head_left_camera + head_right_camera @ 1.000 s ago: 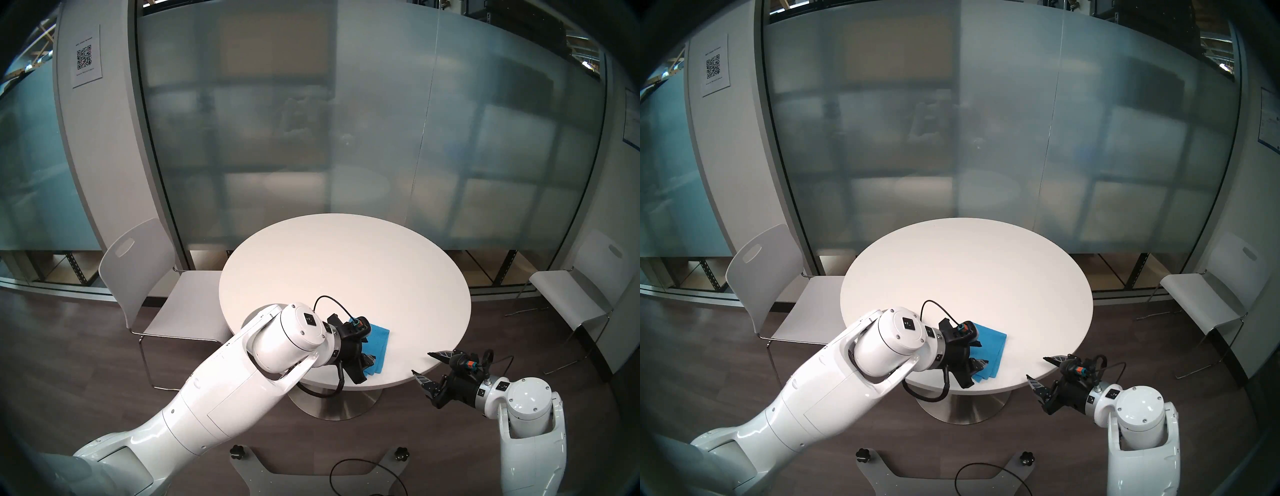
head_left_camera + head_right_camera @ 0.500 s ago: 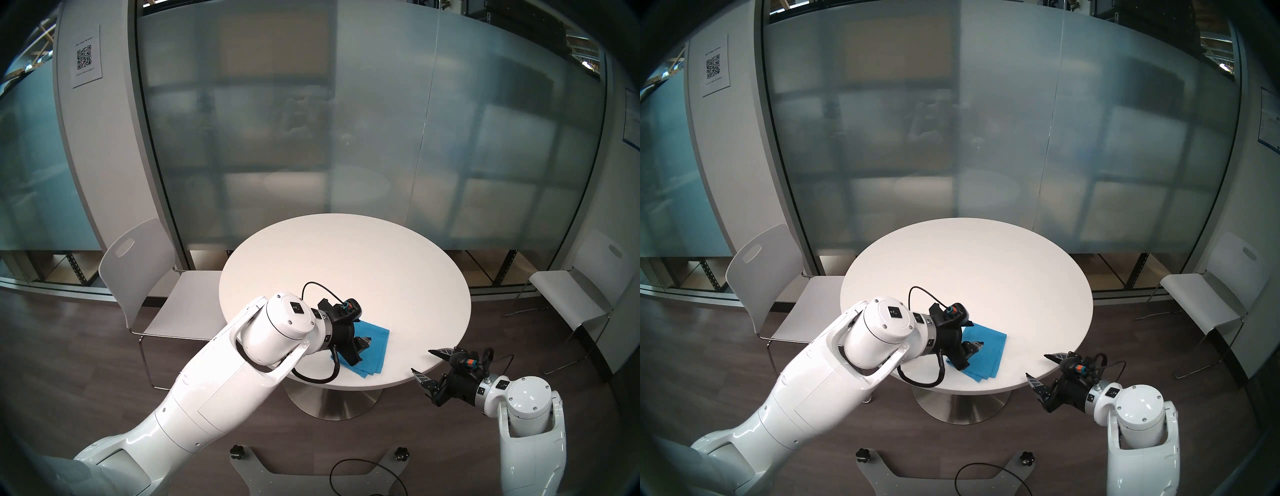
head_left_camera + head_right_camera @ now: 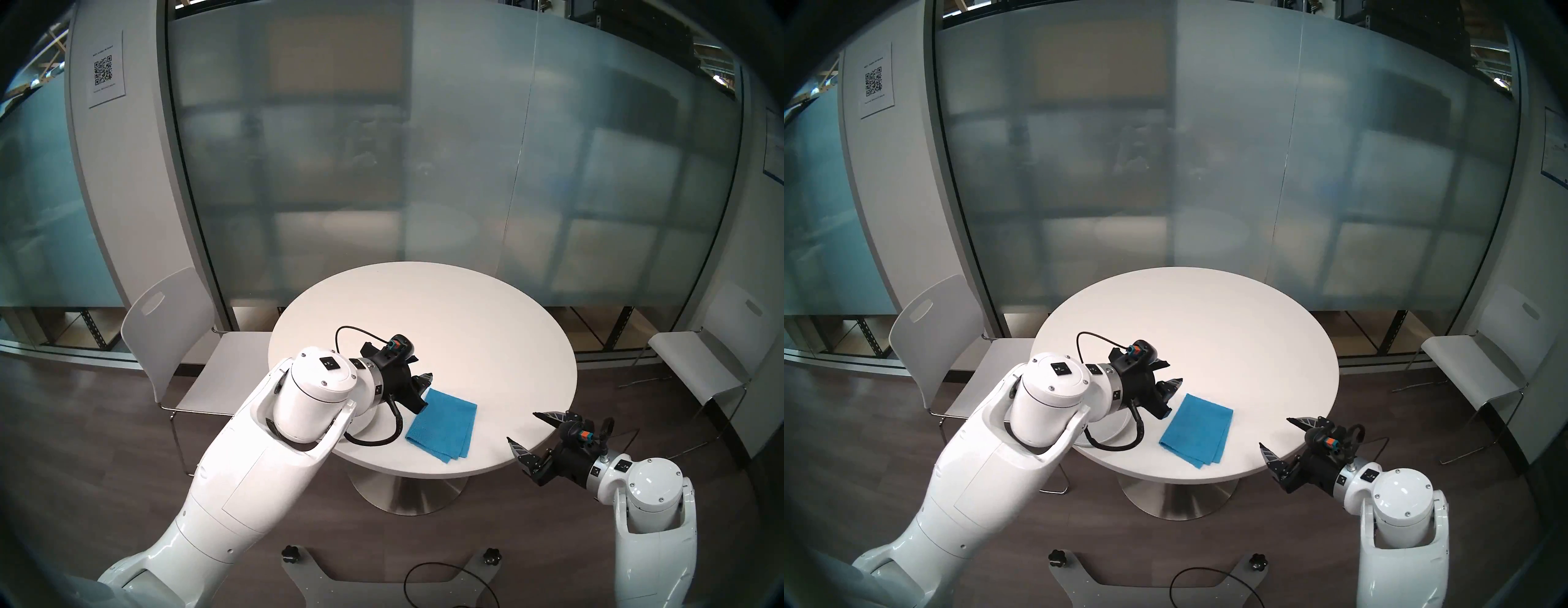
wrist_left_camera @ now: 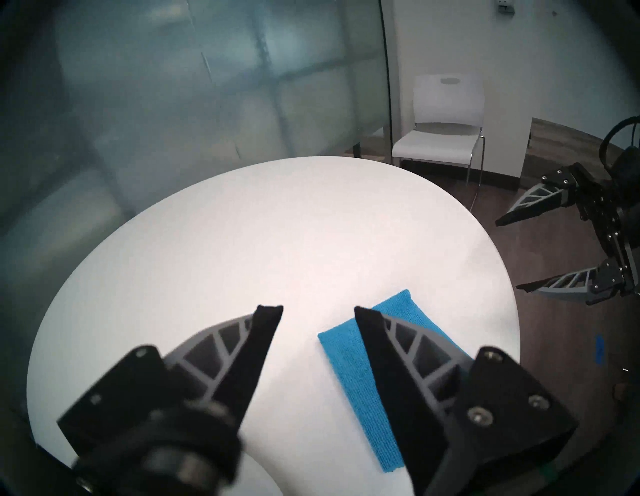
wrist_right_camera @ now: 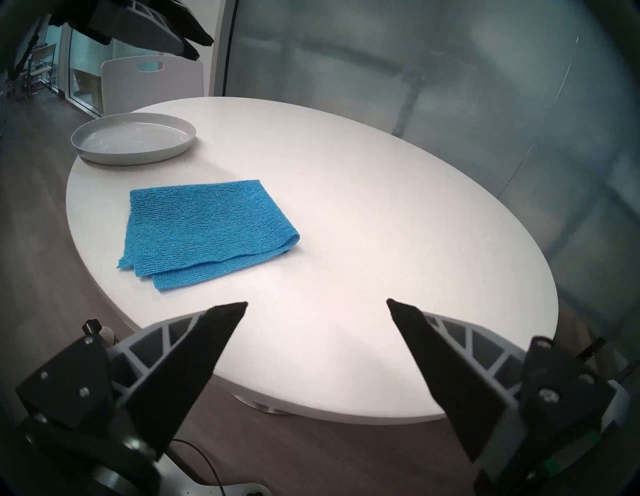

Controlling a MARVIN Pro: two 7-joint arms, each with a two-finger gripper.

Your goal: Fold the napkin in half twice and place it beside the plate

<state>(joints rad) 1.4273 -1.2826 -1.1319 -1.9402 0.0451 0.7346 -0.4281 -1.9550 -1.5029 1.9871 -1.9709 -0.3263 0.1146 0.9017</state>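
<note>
Round white tabletop (image 3: 424,305): folded napkin (image 3: 441,426) lies near its front edge, plate (image 5: 133,138) apart toward the left edge; left tool (image 4: 317,313) and right tool (image 5: 317,304) both gape empty, so regrasp through all layers before sliding.

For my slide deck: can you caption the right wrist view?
Folded blue napkin lying on the round white table near an empty plate, open right tool hovering at the edge.

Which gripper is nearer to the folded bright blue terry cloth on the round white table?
Left. The left gripper hangs open well above the folded bright blue terry cloth's far-left corner, not touching it. The right gripper sits open off the round white table's near-right edge, clearly farther away.
</note>
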